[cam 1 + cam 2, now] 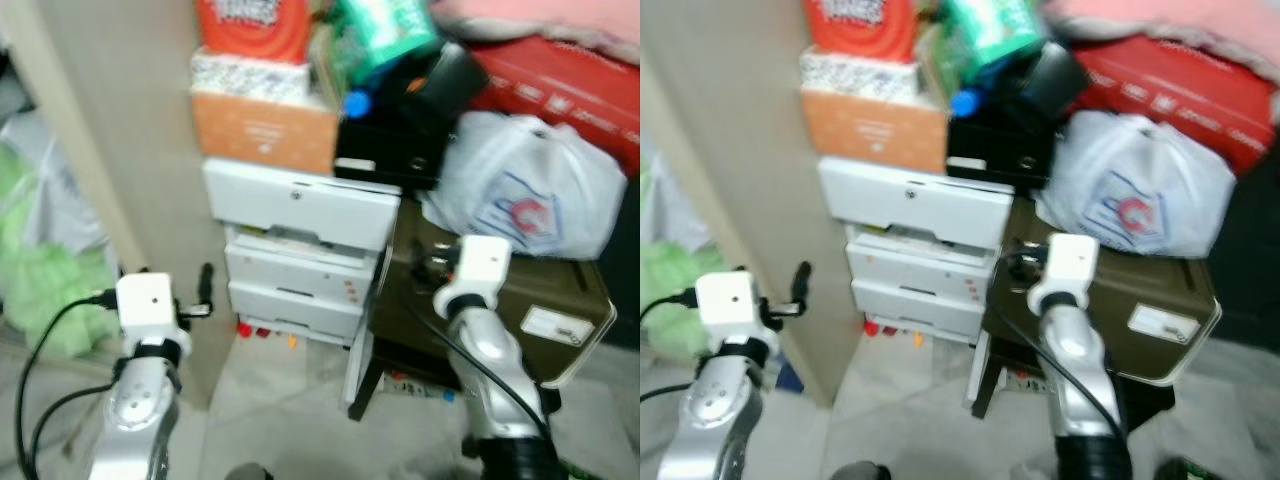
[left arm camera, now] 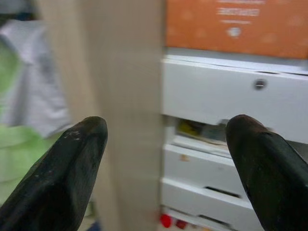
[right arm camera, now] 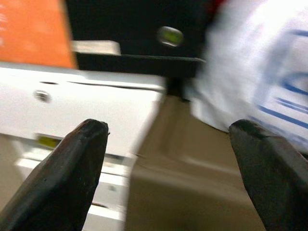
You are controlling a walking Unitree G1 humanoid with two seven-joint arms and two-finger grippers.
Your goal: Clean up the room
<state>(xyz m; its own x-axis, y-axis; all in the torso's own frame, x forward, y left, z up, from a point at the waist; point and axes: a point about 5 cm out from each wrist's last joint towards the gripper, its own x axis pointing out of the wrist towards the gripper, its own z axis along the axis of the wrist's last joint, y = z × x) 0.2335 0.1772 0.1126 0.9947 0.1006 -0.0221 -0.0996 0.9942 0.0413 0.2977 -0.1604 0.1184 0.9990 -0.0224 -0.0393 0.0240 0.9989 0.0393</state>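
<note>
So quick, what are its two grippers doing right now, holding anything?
Left gripper: open, holding nothing, pointed at the white drawers.
Right gripper: open, holding nothing, pointed toward the white plastic bag.

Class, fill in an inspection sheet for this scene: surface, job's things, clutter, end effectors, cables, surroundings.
Surface: pale floor, small red bits by the drawers.
Job's things: white drawer unit; white bag on olive case.
Clutter: orange box, black box, red box, green pack piled on top.
End effectors: left end effector open, facing the drawers; right end effector open, facing the case.
Cables: black cable along the left arm.
Surroundings: beige panel, green cloth.
</note>
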